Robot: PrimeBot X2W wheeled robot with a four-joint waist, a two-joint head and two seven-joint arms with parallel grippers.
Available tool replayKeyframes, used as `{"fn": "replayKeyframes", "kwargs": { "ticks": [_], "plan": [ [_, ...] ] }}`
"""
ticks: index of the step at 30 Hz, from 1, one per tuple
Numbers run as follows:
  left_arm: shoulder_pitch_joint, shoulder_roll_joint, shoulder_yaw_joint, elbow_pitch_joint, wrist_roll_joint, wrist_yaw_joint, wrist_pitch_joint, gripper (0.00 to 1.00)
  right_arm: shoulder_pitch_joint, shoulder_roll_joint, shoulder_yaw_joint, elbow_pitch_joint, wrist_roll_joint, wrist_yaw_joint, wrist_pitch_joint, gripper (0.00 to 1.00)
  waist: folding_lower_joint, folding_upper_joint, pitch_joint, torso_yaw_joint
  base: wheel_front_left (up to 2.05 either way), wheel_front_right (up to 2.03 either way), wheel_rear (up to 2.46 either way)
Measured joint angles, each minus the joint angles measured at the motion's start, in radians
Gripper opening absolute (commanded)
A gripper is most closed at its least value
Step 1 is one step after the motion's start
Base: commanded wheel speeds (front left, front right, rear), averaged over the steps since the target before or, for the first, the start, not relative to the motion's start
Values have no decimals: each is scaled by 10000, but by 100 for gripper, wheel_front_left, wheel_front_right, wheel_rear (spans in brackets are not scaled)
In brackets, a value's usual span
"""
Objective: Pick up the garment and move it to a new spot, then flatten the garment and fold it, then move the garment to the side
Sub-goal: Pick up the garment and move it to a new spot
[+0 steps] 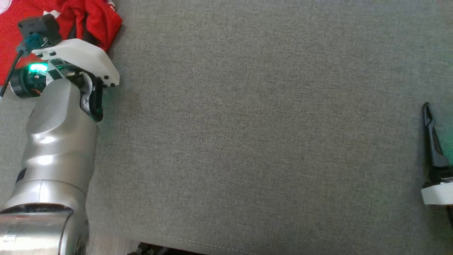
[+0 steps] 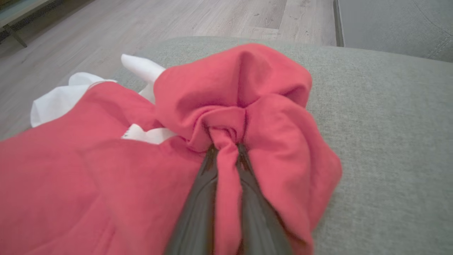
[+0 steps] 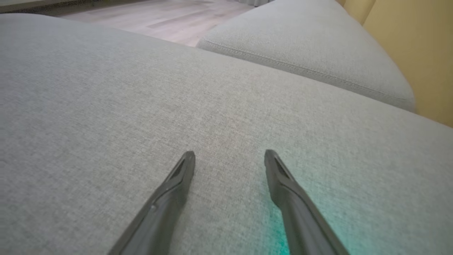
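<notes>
The left fingers are closed down to a narrow slit, and a twisted fold of the red garment is pinched between them. The fold runs down the whole gap between the two fingers, from the tips toward the wrist. Just past the tips the cloth bunches into a puffed, creased lump that stands above them. More red fabric spreads wide to the left of the fingers and hangs down beside the right finger. White parts of the garment show beyond the red cloth, ahead and to the left of the tips.

The garment lies on a grey cushion, whose bare weave stretches to the right of the left fingers. A wooden floor shows well ahead of them, past the cushion's edge.

In the head view the garment sits heaped ahead of the white wrist housing on the silver left forearm, beside a green light.

The right fingers are spread wide apart and hold nothing. Only bare grey cushion lies between and ahead of them. I cannot tell whether their tips touch it. A second cushion lies well ahead and to their right, with a yellow wall beyond it. In the head view one right finger shows, well apart from the garment.
</notes>
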Motion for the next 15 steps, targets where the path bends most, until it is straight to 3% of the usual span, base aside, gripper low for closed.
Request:
{"fn": "replayKeyframes", "kwargs": {
  "ticks": [8, 15],
  "plan": [
    [-72, 194, -351, -79, 13, -357, -698, 0, -6, 579, 453, 884, 2, 0, -236, 100, -1, 0, -1015, -113, 0, 0, 0],
    [-213, 299, -1745, -2362, -380, -566, 146, 0, -95, 1478, 1045, 2105, 0, 0, -838, 100, -3, 0, -2368, -436, 0, 0, 0]
  ]
}}
